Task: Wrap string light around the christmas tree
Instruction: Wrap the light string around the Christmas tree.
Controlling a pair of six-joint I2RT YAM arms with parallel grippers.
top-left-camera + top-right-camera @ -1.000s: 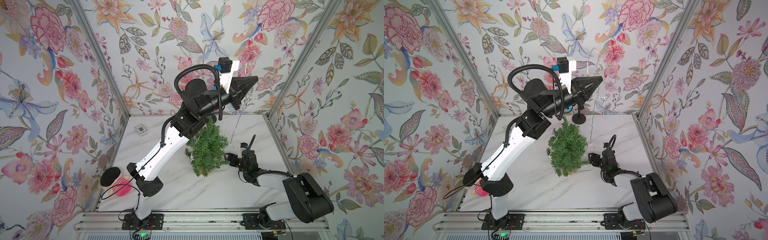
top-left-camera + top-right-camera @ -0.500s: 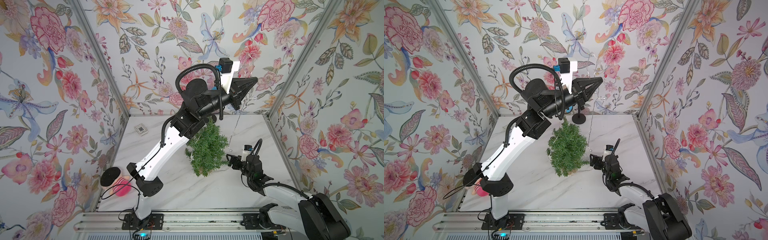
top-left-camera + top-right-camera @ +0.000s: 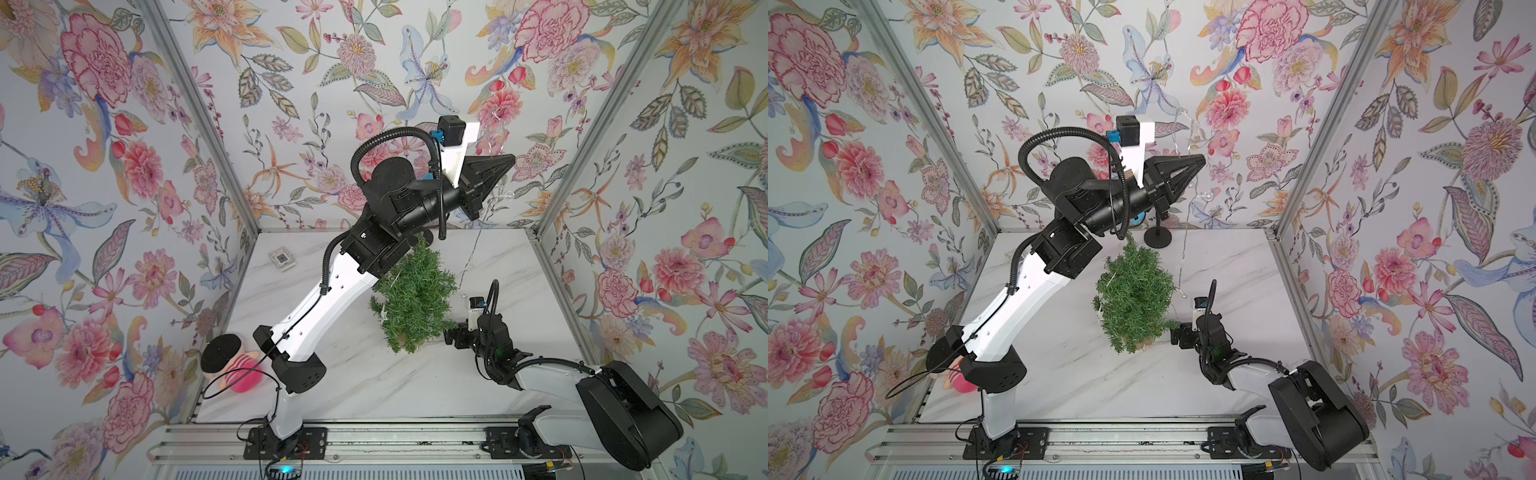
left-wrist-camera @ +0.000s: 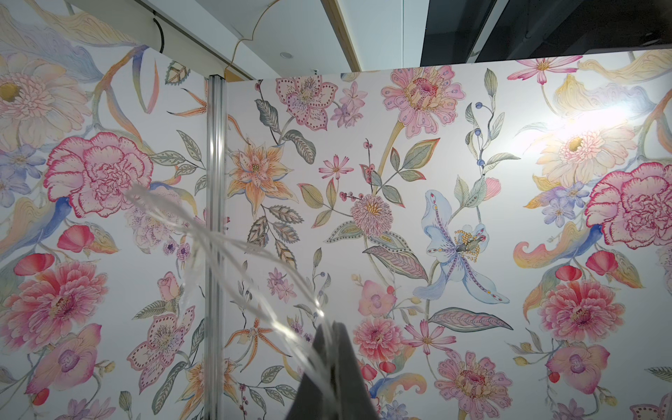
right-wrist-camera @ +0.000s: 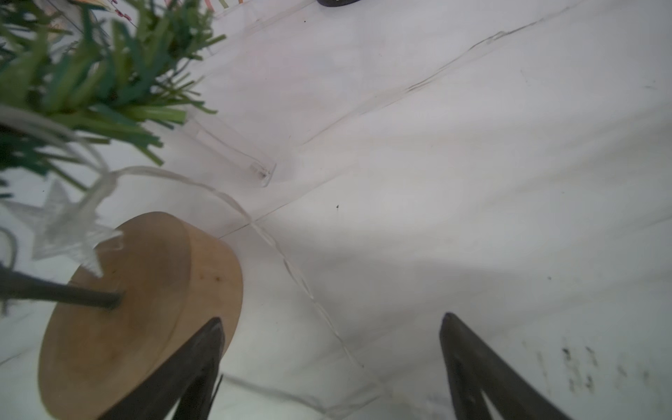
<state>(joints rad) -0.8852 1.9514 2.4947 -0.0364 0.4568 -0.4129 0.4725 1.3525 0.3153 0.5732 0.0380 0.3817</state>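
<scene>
The christmas tree (image 3: 415,299) (image 3: 1136,303) stands mid-table, green and bushy, on a round tan base (image 5: 145,291). My left gripper (image 3: 509,160) (image 3: 1200,160) (image 4: 332,327) is raised high above and behind the tree, shut on the string light. Its thin wire (image 3: 473,253) (image 3: 1183,257) (image 4: 254,280) hangs from there down to the table. My right gripper (image 3: 451,334) (image 3: 1177,334) (image 5: 332,323) sits low beside the tree's base, open. The wire (image 5: 291,269) lies on the table between its fingers, not gripped. A clear star bulb (image 5: 62,225) hangs by the trunk.
A black round stand (image 3: 1158,239) is at the back of the table behind the tree. A small square tile (image 3: 282,259) lies at the back left. A pink plush toy with a black disc (image 3: 245,374) sits at the left edge. Floral walls close in three sides.
My right gripper has opened a little wider and shifted slightly towards the tree's foot, its arm swinging out and back. The left gripper stays raised with the wire.
</scene>
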